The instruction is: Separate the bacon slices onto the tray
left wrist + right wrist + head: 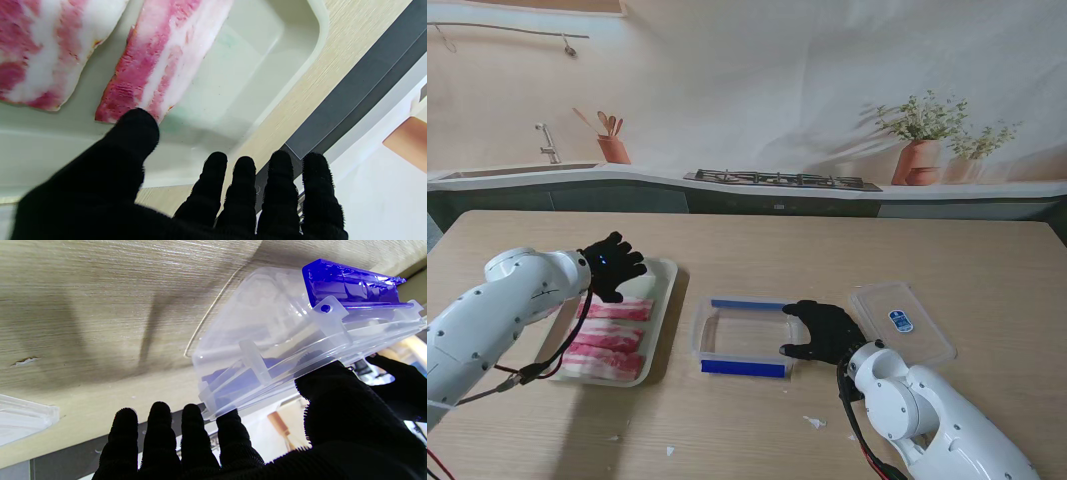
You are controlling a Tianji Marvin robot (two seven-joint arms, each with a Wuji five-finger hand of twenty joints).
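Bacon slices | on pale tray, apart | likely limp, greasy, tearable; pinch an end | left hand spread, empty, thumb over slice end | right hand steadying clear box

The light wood-grain counter carries a pale rectangular tray, a clear blue-edged plastic container, and a clear flat lid.

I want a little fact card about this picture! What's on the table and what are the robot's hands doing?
tray: white tray on my left, holding bacon slices
clear box: plastic container with blue clips, mid-table
lid: clear lid lying flat to its right
left hand: left hand over the tray, fingers spread, thumb by a slice
right hand: right hand at the container's right edge
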